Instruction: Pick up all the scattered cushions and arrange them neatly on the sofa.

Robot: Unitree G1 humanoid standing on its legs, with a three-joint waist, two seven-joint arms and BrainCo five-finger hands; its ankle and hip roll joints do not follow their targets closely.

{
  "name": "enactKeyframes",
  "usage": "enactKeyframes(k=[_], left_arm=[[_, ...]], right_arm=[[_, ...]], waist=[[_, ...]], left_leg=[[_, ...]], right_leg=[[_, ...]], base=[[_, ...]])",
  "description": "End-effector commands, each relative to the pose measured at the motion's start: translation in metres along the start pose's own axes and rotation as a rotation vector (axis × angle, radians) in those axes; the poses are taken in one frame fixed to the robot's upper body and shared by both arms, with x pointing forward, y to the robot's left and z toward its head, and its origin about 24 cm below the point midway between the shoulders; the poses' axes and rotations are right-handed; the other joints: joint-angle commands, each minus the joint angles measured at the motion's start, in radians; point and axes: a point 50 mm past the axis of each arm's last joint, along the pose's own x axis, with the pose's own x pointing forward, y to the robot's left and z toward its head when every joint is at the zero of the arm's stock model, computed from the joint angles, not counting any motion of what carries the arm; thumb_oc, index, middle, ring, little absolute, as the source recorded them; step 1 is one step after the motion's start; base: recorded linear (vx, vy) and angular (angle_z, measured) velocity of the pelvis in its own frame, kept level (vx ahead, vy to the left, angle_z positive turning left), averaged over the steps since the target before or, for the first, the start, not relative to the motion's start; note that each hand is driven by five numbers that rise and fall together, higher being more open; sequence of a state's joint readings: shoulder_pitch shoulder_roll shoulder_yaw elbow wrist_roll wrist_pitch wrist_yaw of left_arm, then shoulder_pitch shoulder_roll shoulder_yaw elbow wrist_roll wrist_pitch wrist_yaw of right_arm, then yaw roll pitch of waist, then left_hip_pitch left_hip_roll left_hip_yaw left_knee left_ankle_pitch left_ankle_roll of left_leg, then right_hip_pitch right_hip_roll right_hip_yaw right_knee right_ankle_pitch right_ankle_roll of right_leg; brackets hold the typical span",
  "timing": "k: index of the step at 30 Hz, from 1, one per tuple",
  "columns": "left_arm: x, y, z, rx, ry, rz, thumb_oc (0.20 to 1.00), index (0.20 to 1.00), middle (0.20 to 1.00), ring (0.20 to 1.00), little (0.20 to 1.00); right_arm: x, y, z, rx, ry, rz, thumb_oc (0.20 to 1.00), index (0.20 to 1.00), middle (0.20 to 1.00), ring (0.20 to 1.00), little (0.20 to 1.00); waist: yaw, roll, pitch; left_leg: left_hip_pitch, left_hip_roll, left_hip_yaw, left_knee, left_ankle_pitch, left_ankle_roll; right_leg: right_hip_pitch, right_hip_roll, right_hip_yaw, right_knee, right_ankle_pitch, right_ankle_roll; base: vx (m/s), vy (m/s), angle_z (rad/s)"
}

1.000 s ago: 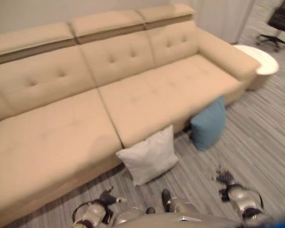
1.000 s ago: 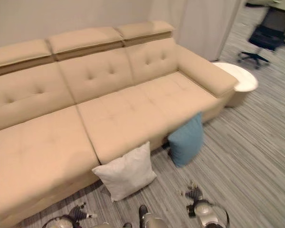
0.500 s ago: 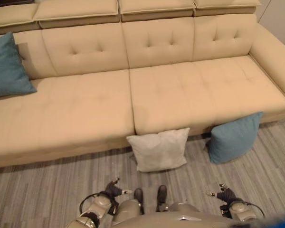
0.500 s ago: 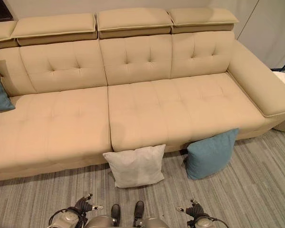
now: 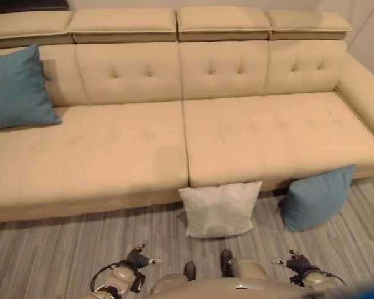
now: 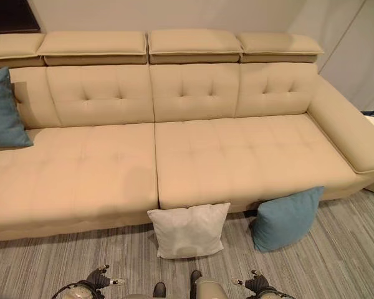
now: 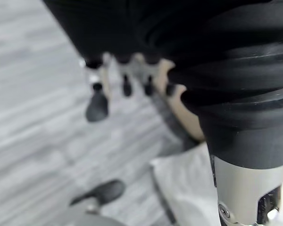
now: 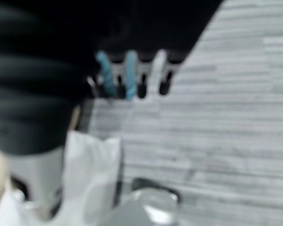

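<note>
- Cushions first: you have three in sight. One blue cushion already stands on the sofa, leaning against the backrest at the far left end of the seat.
- You still have the white cushion on the floor, propped against the sofa's front edge just right of the seam between the two seat sections, straight ahead of you.
- You also have a second blue cushion on the floor, leaning against the sofa front to the right of the white one, near it but not touching.
- Your left hand hangs low at the left, above the floor, fingers straight and relaxed, holding nothing.
- Your right hand hangs low at the right in the same way, fingers loose and empty; its wrist view shows the white cushion close by.
- Judging by this, you are about a third done: one cushion placed, two left to lift and set along the backrest.
- The white cushion looks like your nearest pick; you will need to bend or step in to reach it.
</note>
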State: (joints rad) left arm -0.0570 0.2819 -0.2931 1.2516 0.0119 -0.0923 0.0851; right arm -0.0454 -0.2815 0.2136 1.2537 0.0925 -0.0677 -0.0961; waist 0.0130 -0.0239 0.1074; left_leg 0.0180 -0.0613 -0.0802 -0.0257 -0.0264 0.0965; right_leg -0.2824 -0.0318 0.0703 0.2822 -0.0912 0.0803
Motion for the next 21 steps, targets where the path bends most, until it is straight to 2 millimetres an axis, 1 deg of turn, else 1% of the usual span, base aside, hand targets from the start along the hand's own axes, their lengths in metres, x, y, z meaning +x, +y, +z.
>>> enactKeyframes(k=[1,3,5,6,7,9,10,11,12,13,14,15,17,18,19,20,21], left_arm=[[0.001,0.007,0.004,-0.027,-0.013,0.028,1.0,1.0,1.0,1.0,1.0],[0.001,0.007,0.001,-0.038,-0.005,0.028,1.0,1.0,1.0,1.0,1.0],[0.001,0.007,0.0,-0.044,-0.003,0.03,1.0,1.0,1.0,1.0,1.0],[0.001,0.006,0.0,-0.046,-0.005,0.028,1.0,1.0,1.0,1.0,1.0],[0.001,0.006,0.0,-0.046,-0.005,0.028,1.0,1.0,1.0,1.0,1.0],[0.001,0.006,0.004,-0.043,-0.016,0.024,1.0,1.0,1.0,1.0,1.0],[0.003,0.005,0.013,-0.03,-0.043,0.017,1.0,1.0,1.0,1.0,1.0],[0.003,0.005,0.013,-0.03,-0.043,0.017,1.0,1.0,1.0,1.0,1.0],[0.003,0.004,0.017,-0.025,-0.055,0.014,1.0,1.0,1.0,1.0,1.0],[0.004,0.005,0.023,-0.021,-0.073,0.015,1.0,1.0,1.0,1.0,1.0],[0.004,0.003,0.026,-0.023,-0.082,0.012,1.0,1.0,1.0,1.0,1.0],[0.004,0.003,0.027,-0.023,-0.082,0.012,1.0,1.0,1.0,1.0,1.0],[0.004,0.001,0.028,-0.026,-0.087,0.006,1.0,1.0,1.0,1.0,1.0],[0.004,-0.001,0.027,-0.024,-0.087,-0.001,1.0,1.0,1.0,1.0,1.0],[0.004,-0.001,0.027,-0.024,-0.087,-0.002,1.0,1.0,1.0,1.0,1.0],[0.003,-0.002,0.02,-0.025,-0.066,-0.004,1.0,1.0,1.0,1.0,1.0],[0.003,-0.002,0.02,-0.025,-0.066,-0.004,1.0,1.0,1.0,1.0,1.0]], right_arm=[[0.001,-0.012,0.002,-0.048,-0.011,-0.031,1.0,1.0,1.0,1.0,1.0],[0.001,-0.014,0.002,-0.067,-0.01,-0.032,1.0,1.0,1.0,1.0,1.0],[0.001,-0.013,0.005,-0.082,-0.018,-0.029,1.0,1.0,1.0,1.0,1.0],[0.002,-0.013,0.008,-0.081,-0.033,-0.029,1.0,1.0,1.0,1.0,1.0],[0.002,-0.013,0.008,-0.081,-0.033,-0.029,1.0,1.0,1.0,1.0,1.0],[0.002,-0.014,0.01,-0.07,-0.045,-0.031,1.0,1.0,1.0,1.0,1.0],[0.002,-0.017,0.011,-0.047,-0.054,-0.043,1.0,1.0,1.0,1.0,1.0],[0.002,-0.017,0.011,-0.047,-0.054,-0.043,1.0,1.0,1.0,1.0,1.0],[0.002,-0.019,0.011,-0.041,-0.054,-0.05,1.0,1.0,1.0,1.0,1.0],[0.002,-0.022,0.016,-0.026,-0.069,-0.063,1.0,1.0,1.0,1.0,1.0],[0.002,-0.025,0.016,-0.023,-0.066,-0.071,1.0,1.0,1.0,1.0,1.0],[0.002,-0.025,0.016,-0.023,-0.066,-0.071,1.0,1.0,1.0,1.0,1.0],[0.002,-0.026,0.016,-0.029,-0.063,-0.072,1.0,1.0,1.0,1.0,1.0],[0.002,-0.027,0.015,-0.04,-0.06,-0.074,1.0,1.0,1.0,1.0,1.0],[0.002,-0.028,0.015,-0.04,-0.059,-0.075,1.0,1.0,1.0,1.0,1.0],[0.002,-0.028,0.012,-0.055,-0.048,-0.072,1.0,1.0,1.0,1.0,1.0],[0.002,-0.028,0.011,-0.055,-0.048,-0.072,1.0,1.0,1.0,1.0,1.0]], waist=[[0.016,-0.014,-0.01],[0.025,-0.018,-0.025],[0.035,-0.022,-0.04],[0.036,-0.028,-0.044],[0.035,-0.027,-0.043],[0.031,-0.037,-0.043],[0.017,-0.051,-0.035],[0.016,-0.05,-0.035],[0.012,-0.055,-0.029],[0.006,-0.063,-0.012],[0.005,-0.062,-0.002],[0.005,-0.062,-0.002],[0.009,-0.059,0.003],[0.015,-0.047,0.001],[0.017,-0.047,0.002],[0.015,-0.04,-0.005],[0.016,-0.041,-0.005]], left_leg=[[-0.034,-0.044,-0.064,0.078,-0.072,-0.048],[-0.03,-0.04,-0.065,0.074,-0.074,-0.054],[-0.021,-0.025,-0.066,0.068,-0.076,-0.066],[-0.016,-0.01,-0.071,0.067,-0.077,-0.084],[-0.015,-0.01,-0.071,0.066,-0.077,-0.084],[-0.027,0.007,-0.076,0.085,-0.083,-0.108],[-0.067,0.028,-0.044,0.153,-0.089,-0.135],[-0.069,0.028,-0.045,0.157,-0.091,-0.135],[-0.089,0.037,-0.02,0.198,-0.089,-0.141],[-0.136,0.049,0.01,0.285,-0.072,-0.15],[-0.167,0.059,0.035,0.331,-0.075,-0.145],[-0.168,0.059,0.035,0.333,-0.076,-0.145],[-0.191,0.053,0.047,0.286,-0.078,-0.136],[-0.2,0.049,0.045,0.231,-0.058,-0.129],[-0.197,0.049,0.046,0.228,-0.057,-0.129],[-0.186,0.045,0.035,0.204,-0.048,-0.125],[-0.185,0.045,0.036,0.203,-0.048,-0.125]], right_leg=[[0.098,-0.023,-0.032,-0.136,0.117,0.03],[0.116,-0.029,-0.054,-0.162,0.121,0.028],[0.14,-0.024,-0.069,-0.183,0.117,0.022],[0.159,-0.02,-0.084,-0.197,0.11,0.015],[0.16,-0.02,-0.085,-0.198,0.11,0.015],[0.181,-0.016,-0.105,-0.216,0.099,0.003],[0.208,-0.017,-0.127,-0.246,0.092,-0.012],[0.208,-0.017,-0.128,-0.246,0.092,-0.012],[0.219,-0.02,-0.135,-0.255,0.09,-0.017],[0.229,-0.022,-0.143,-0.26,0.09,-0.027],[0.243,-0.021,-0.149,-0.261,0.077,-0.039],[0.243,-0.021,-0.149,-0.261,0.077,-0.039],[0.244,-0.015,-0.15,-0.252,0.063,-0.041],[0.242,-0.002,-0.145,-0.242,0.05,-0.036],[0.243,-0.002,-0.144,-0.242,0.05,-0.036],[0.239,0.005,-0.129,-0.226,0.044,-0.034],[0.239,0.005,-0.127,-0.225,0.043,-0.034]], base=[[0.1,-0.104,0.48],[0.09,-0.105,0.14],[0.13,-0.205,0.04],[0.1,-0.185,0.09],[0.07,-0.209,0.11],[0.03,-0.224,0.23],[0.02,-0.225,0.56],[0.02,-0.219,0.78],[-0.02,-0.134,0.63],[0.0,-0.176,0.47],[-0.01,-0.117,0.32],[0.03,-0.056,0.29],[0.07,-0.005,0.14],[0.08,0.018,0.05],[0.12,0.073,0.02],[0.07,0.055,-0.09],[0.14,0.125,-0.21]])
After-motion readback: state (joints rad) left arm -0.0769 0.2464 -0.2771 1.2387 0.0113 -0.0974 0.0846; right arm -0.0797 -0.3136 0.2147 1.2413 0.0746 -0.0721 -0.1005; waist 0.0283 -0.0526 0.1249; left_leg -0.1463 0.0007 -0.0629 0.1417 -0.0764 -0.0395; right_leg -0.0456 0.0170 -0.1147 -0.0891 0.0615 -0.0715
